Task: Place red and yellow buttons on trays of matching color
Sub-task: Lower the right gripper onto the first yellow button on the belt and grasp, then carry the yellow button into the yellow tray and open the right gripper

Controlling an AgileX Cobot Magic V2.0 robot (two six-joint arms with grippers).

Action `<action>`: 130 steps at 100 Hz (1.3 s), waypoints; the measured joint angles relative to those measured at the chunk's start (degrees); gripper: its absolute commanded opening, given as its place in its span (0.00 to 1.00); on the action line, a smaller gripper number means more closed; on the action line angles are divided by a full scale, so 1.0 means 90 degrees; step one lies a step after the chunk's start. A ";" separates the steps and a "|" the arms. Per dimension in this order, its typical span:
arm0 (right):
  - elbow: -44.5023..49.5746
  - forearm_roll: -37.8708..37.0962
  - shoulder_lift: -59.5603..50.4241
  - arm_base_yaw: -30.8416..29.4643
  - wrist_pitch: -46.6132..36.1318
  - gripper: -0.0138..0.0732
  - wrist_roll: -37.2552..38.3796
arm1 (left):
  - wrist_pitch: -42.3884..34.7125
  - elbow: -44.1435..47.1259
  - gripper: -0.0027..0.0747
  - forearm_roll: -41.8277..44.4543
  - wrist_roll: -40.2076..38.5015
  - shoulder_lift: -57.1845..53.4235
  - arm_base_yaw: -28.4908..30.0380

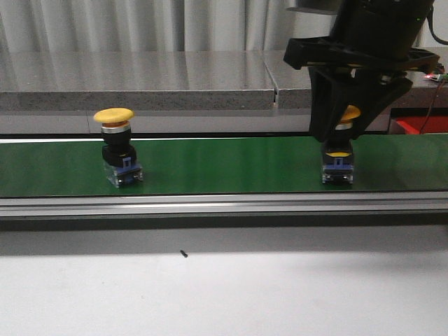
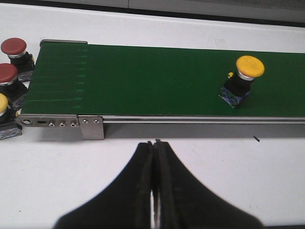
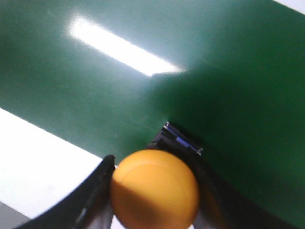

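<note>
A yellow button (image 1: 348,114) stands on the green belt (image 1: 224,164) at the right, its base (image 1: 337,170) resting on the belt. My right gripper (image 1: 339,143) comes down over it, and its fingers (image 3: 102,183) press both sides of the yellow cap (image 3: 155,188). A second yellow button (image 1: 114,116) stands on the belt at the left and also shows in the left wrist view (image 2: 249,67). My left gripper (image 2: 155,143) is shut and empty over the white table, short of the belt's rail. A corner of the red tray (image 1: 420,124) shows at the far right. No yellow tray is in view.
Two red buttons (image 2: 13,46) (image 2: 7,73) and part of a yellow one (image 2: 2,104) stand off the belt's end. A metal rail (image 1: 224,204) edges the belt in front. A grey ledge (image 1: 140,91) runs behind it. A circuit board with a red light (image 1: 435,75) sits at the back right.
</note>
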 measured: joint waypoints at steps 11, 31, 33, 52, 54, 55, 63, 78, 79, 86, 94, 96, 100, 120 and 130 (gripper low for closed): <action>0.0000 0.0000 0.0000 0.0000 0.0000 0.41 0.0000 | 0.0000 0.0000 0.01 0.0000 0.0000 0.0000 0.0000; 0.0000 -0.0063 -0.0460 -0.0091 0.0000 0.41 0.0000 | 0.0000 0.0000 0.01 0.0000 0.0000 0.0000 0.0000; 0.0000 -0.0063 -0.0530 -0.0131 0.0000 0.41 0.0000 | 0.0000 0.0000 0.01 0.0000 0.0000 0.0000 0.0000; 0.0000 -0.0161 -0.1052 -0.0865 0.0235 0.41 -0.0014 | 0.0000 0.0000 0.01 0.0000 0.0000 0.0000 0.0000; 0.0000 -0.0177 -0.1100 -0.0972 0.0265 0.41 -0.0014 | 0.0000 0.0000 0.01 0.0000 0.0000 0.0000 0.0000; 0.0000 -0.0181 -0.1115 -0.1044 0.0268 0.41 -0.0015 | 0.0000 0.0000 0.01 0.0000 0.0000 0.0000 0.0000; 0.0000 -0.0208 -0.1301 -0.1465 0.0343 0.41 -0.0026 | 0.0000 0.0000 0.01 0.0000 0.0000 0.0000 0.0000; 0.0000 -0.0219 -0.1521 -0.2382 0.0469 0.41 -0.0026 | 0.0000 0.0000 0.01 0.0000 0.0000 0.0000 0.0000; 0.0000 -0.0219 -0.1534 -0.2424 0.0483 0.41 -0.0026 | 0.0000 0.0000 0.01 0.0000 0.0000 0.0000 0.0000; 0.0000 -0.0231 -0.1548 -0.2844 0.0537 0.41 -0.0026 | 0.0000 0.0000 0.01 0.0000 0.0000 0.0000 0.0000; 0.0000 -0.0242 -0.1548 -0.3286 0.0548 0.41 -0.0026 | 0.0000 0.0000 0.01 0.0000 0.0000 0.0000 0.0000; 0.0000 -0.0244 -0.1548 -0.3398 0.0548 0.41 -0.0026 | 0.0000 0.0000 0.01 0.0000 0.0000 0.0000 0.0000; 0.0000 -0.0244 -0.1548 -0.3609 0.0520 0.41 -0.0026 | 0.0000 0.0000 0.01 0.0000 0.0000 0.0000 0.0000; 0.0483 -0.0254 -0.1548 -0.4412 -0.0083 0.41 0.0104 | 0.0000 0.0000 0.01 0.0000 0.0000 0.0000 0.0000; 0.0845 -0.0233 -0.1507 -0.4697 -0.0457 0.41 0.0159 | 0.0000 0.0000 0.01 0.0000 0.0000 0.0000 0.0000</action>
